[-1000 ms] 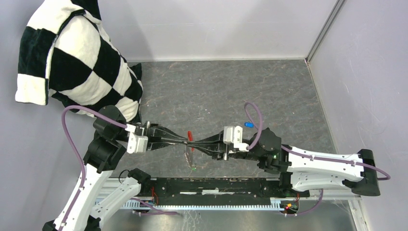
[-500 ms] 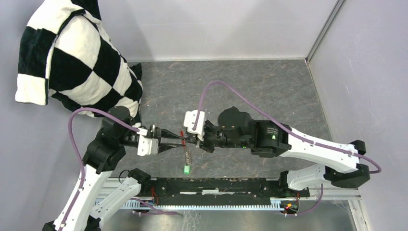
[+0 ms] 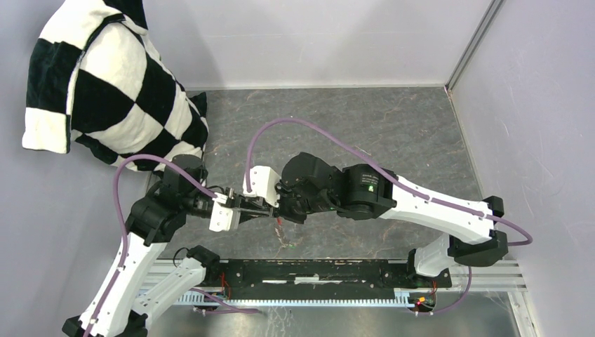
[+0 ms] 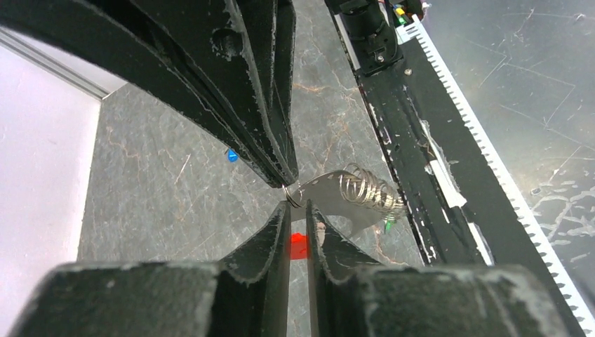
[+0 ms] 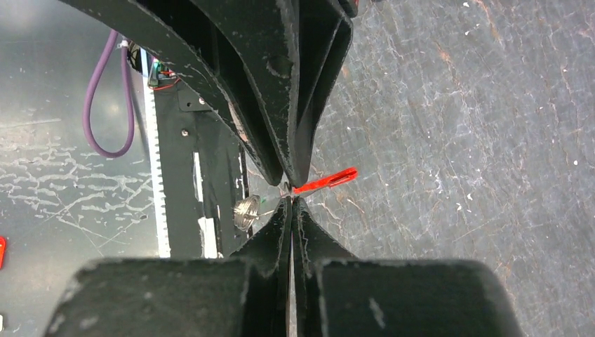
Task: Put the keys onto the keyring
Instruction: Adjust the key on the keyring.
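- Pincers meet nose to nose above the desk (image 3: 393,133), close to its near edge. The right pincer (image 5: 290,203) is pressed tight on the keyring (image 4: 293,192), nipping it at the very tips. The left pincer (image 4: 297,210) shows a narrow slit between its fingers (image 4: 268,246), and whether it grips the ring or only touches it I cannot tell
- Hanging from the ring are the red tag (image 5: 326,180) and the grey strap (image 4: 365,191), with the green key (image 4: 386,226) apparently dangling at the strap's end. The blue key (image 4: 231,156) lies on the desk beyond the right pincer, well apart
- Risk: so slight a nip on thin, smooth wire may slip if the left pincer tugs or twists, dropping ring and green key together. The swinging strap could foul the fingers, and the blue key, flat and tiny, looks awkward to lift
- Materials: the ring is thin bright wire; the tag is flat, leaf-shaped and glossy; the strap is a springy coil of wire loops; the key heads are bright plastic. The fingers are black, tapering and rough-edged, and the desk is grey, veined like stone and matt
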You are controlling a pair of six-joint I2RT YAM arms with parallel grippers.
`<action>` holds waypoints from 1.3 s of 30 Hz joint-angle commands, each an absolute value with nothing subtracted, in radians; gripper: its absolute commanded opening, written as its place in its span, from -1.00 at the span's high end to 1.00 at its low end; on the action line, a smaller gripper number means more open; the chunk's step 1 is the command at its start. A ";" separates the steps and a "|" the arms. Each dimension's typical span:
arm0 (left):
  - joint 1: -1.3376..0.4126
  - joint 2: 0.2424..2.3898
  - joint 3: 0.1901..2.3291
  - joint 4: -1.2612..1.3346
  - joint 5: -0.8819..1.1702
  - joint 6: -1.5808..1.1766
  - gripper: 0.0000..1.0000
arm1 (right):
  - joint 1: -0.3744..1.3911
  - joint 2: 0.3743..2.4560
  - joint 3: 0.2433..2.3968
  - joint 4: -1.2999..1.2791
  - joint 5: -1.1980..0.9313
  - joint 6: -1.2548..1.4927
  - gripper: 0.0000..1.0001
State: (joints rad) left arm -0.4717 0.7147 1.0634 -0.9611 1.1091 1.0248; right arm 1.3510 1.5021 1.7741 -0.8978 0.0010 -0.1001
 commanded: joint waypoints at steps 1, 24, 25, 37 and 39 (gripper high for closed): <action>-0.476 0.730 1.087 -1.005 1.161 1.091 0.66 | 1.345 1.529 1.857 -0.926 0.027 -0.104 0.99; -0.480 0.786 1.065 -1.006 1.171 0.973 0.42 | 1.345 1.610 1.934 -0.914 -0.025 -0.107 0.99; -0.480 0.790 1.066 -1.008 1.170 0.972 0.36 | 1.345 1.611 1.936 -0.912 -0.029 -0.107 0.99; -0.482 0.823 1.081 -1.005 1.172 0.982 0.71 | 1.345 1.599 1.909 -0.867 -0.073 -0.109 0.99; -0.482 0.816 1.070 -0.961 1.167 0.944 0.83 | 1.344 1.589 1.895 -0.847 -0.095 -0.106 0.99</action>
State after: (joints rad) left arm -0.4736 0.7967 1.0649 -0.9894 1.1282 1.0210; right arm 1.3334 1.6012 1.8851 -1.0088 -0.0429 -0.0601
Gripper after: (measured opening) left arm 0.135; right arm 0.009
